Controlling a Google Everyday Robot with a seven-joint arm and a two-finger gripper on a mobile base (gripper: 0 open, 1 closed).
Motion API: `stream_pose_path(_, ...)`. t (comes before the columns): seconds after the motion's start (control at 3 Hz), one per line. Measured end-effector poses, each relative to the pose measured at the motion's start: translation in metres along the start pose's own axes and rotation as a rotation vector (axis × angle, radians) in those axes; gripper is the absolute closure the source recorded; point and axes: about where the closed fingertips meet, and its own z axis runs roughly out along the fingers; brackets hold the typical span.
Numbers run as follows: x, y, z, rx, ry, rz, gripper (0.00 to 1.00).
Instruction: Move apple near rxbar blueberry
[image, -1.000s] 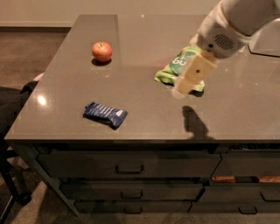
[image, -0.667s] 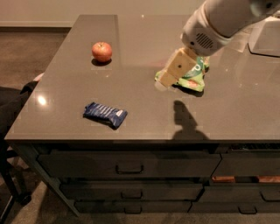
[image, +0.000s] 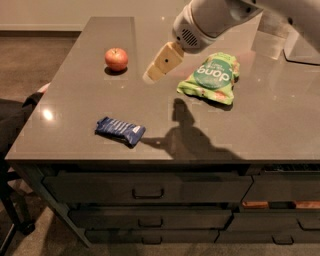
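The apple (image: 116, 59), small, round and red-orange, sits on the grey counter (image: 75, 115) at the far left. The rxbar blueberry (image: 120, 130), a flat dark blue bar with white lettering, lies near the front left edge. My gripper (image: 156, 73) hangs in the air over the counter's middle, to the right of the apple and behind the bar, touching neither. It holds nothing that I can see. Its shadow falls on the counter to the right of the bar.
A green crinkled chip bag (image: 212, 78) lies right of the gripper. A pale object (image: 272, 37) and a white thing stand at the back right corner. Drawers (image: 147, 189) run below the counter's front edge. A dark chair (image: 15, 125) stands at the left.
My arm has swung left across the counter, from over the chip bag to the middle, closer to the apple. The apple, bar and bag have not moved.
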Motion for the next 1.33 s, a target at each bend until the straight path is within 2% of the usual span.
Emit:
stream_pose_path(0.67, -0.010, -0.004, 0.011, 0.014, -0.014, 0.008, 0.00)
stream_pose_path(1.33, -0.055, -0.041, 0.094, 0.022, -0.060, 0.052, 0.00)
